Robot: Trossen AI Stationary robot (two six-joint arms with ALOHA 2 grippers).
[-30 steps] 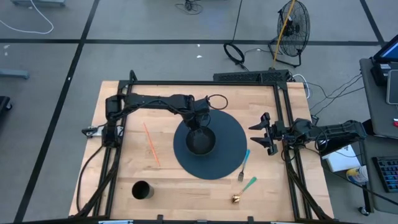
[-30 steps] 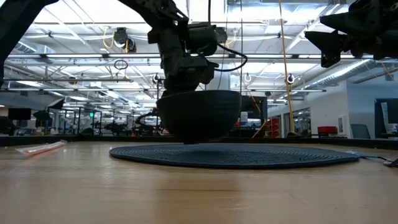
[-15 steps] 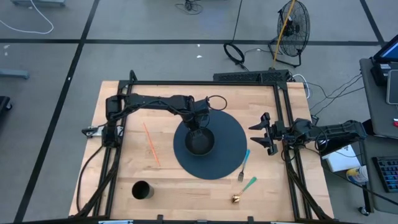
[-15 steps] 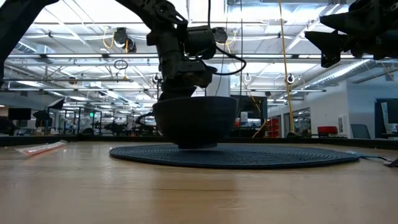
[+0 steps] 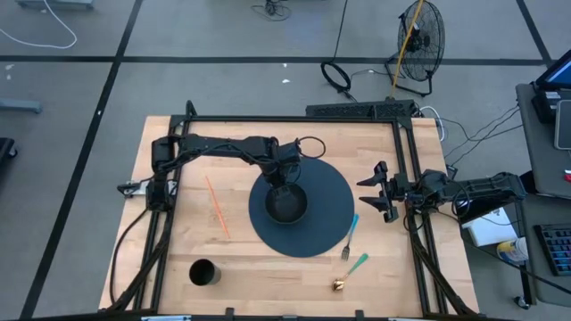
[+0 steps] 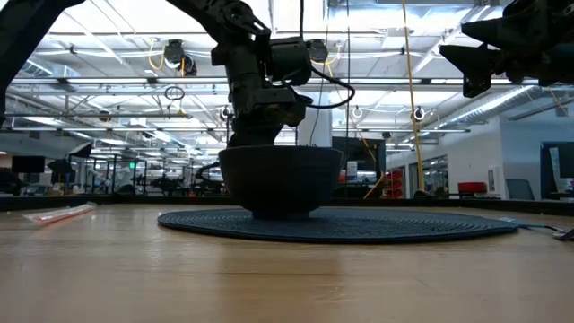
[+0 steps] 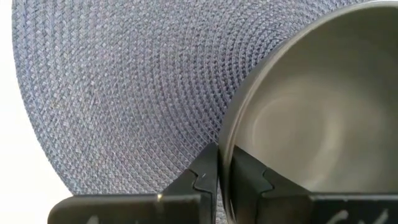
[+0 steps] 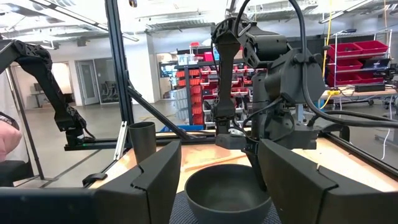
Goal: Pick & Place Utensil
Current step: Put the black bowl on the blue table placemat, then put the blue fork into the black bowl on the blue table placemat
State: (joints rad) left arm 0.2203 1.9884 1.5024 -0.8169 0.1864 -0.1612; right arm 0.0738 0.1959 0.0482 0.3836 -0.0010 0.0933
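My left gripper (image 7: pixel 219 177) pinches the rim of the dark round metal bowl (image 5: pixel 287 204); the bowl sits on the round woven blue-grey mat (image 5: pixel 326 192) on the wooden table (image 5: pixel 178 232). The teal-handled fork (image 5: pixel 350 236) lies just off the mat; I think it is light, stiff and thin, so grab its handle. My right gripper (image 5: pixel 373 193) waits open, off to the side.

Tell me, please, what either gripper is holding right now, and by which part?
The left gripper pinches the bowl by its rim, one finger inside and one outside. The right gripper holds nothing.
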